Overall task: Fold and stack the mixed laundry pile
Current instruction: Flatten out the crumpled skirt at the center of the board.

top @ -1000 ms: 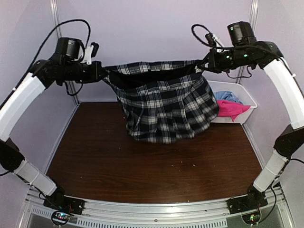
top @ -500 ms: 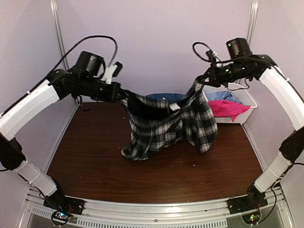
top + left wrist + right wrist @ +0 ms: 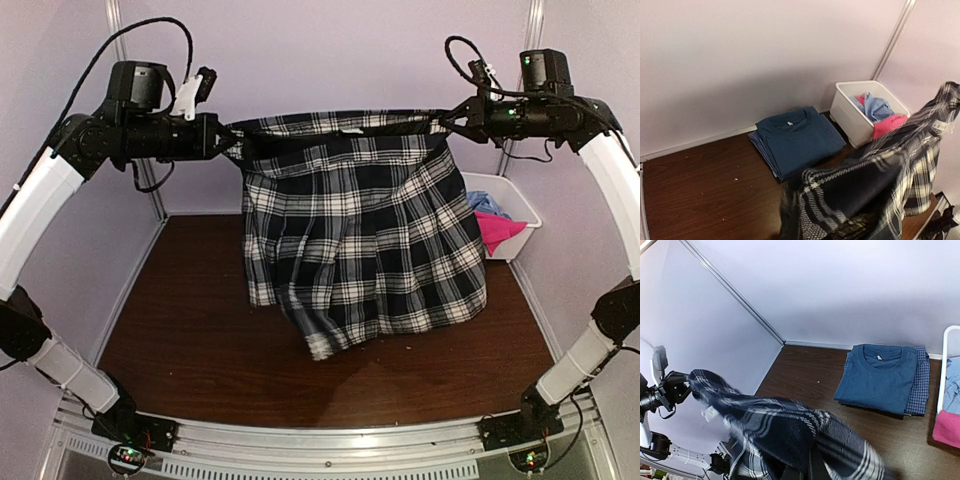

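jaws: left jaws and right jaws both clamped shut on the waistband ends of the plaid garment.
plaid garment: stretched flat between the arms, hanging over the table, hem loose.
handling: light, soft, pleated, apt to swing and bunch; best held by band corners.
change: sagging and crumpled half a second back; now pulled wide and taut.
stack: dark blue t-shirt folded atop a checked piece by the back wall.
bin: pink piece and pale blue piece inside.
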### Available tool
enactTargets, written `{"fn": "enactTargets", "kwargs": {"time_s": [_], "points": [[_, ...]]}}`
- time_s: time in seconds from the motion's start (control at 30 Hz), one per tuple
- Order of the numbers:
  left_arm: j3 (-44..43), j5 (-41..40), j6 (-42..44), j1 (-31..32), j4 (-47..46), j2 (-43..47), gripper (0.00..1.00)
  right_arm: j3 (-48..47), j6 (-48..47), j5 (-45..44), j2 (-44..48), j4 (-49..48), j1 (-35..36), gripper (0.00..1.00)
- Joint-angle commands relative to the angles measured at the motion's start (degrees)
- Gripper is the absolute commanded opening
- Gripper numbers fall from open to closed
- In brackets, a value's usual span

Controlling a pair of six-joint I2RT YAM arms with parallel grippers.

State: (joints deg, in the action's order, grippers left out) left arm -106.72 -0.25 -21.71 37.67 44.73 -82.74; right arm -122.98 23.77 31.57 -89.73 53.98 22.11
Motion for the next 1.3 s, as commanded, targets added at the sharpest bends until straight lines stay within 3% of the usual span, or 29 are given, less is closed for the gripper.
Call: {"fn": "enactTargets", "kwargs": {"time_s": [0.0, 0.13, 0.23, 0.33, 0.43, 0.57, 0.67, 0.77, 0.87, 0.93, 1.0, 1.07, 1.1, 1.13, 1.27], "points": [[-12.5, 5.26, 2.68, 3.28, 4.74, -4.47, 0.0, -0.41, -0.02, 8.15, 3.01, 0.07, 0.34, 0.0], [-2.69, -1.96, 0.01, 3.81, -4.85, 2.97, 0.0, -1.72, -4.82, 0.27, 4.58, 4.94, 3.11, 0.0], [0.87, -6.0, -0.39, 3.81, -6.04, 6.44, 0.0, -3.81, -6.76, -2.36, 4.41, 9.08, 3.1, 0.0], [1.16, -2.8, -0.3, 3.88, -4.95, 7.8, 0.0, -4.06, -7.15, -0.05, 4.47, 12.02, 4.57, 0.0], [1.04, 3.0, 1.05, 5.87, -3.07, 9.16, 0.0, -3.38, -8.13, 1.06, 5.98, 14.42, 10.74, 0.0], [1.38, 2.95, 1.76, 12.16, -1.49, 12.63, 0.0, -0.86, -5.73, 3.42, 10.37, 14.81, 22.64, 0.0], [0.62, 2.54, 0.34, 14.66, -1.27, 14.92, 0.0, 0.96, 0.09, 5.9, 13.98, 10.82, 26.08, 0.0], [-3.21, -0.46, -0.39, 14.8, 0.89, 14.25, 0.0, 0.12, 4.71, 5.22, 15.15, 8.91, 25.59, 0.0], [-10.32, -6.04, 0.83, 14.78, 7.39, 8.16, 0.0, 0.85, 4.54, 4.89, 12.79, 12.97, 20.68, 0.02], [-15.37, -11.13, 1.73, 14.56, 12.53, 2.16, 0.0, 5.17, 3.55, 5.29, 11.5, 14.53, 15.51, 0.04], [-18.07, -11.72, 0.87, 9.81, 17.31, -3.98, 0.0, 15.32, 3.5, 6.79, 11.61, 11.47, 8.65, 0.07], [-16.36, -10.89, -2.73, 4.25, 18.84, -8.75, 0.0, 24.29, 3.46, 7.12, 11.91, 6.04, 2.52, 0.28], [-14.27, -9.92, -4.18, 1.57, 18.49, -10.25, 0.12, 27.71, 2.94, 5.8, 11.45, 3.93, 0.46, 0.46], [-12.62, -8.58, -5.37, -0.81, 18.03, -11.78, 0.25, 30.24, 2.46, 4.66, 10.58, 2.66, -1.34, 0.56], [-11.85, -7.63, -5.68, -3.67, 16.49, -14.96, 0.68, 33.0, 2.31, 0.89, 9.14, -0.92, -3.3, 0.81]]}}
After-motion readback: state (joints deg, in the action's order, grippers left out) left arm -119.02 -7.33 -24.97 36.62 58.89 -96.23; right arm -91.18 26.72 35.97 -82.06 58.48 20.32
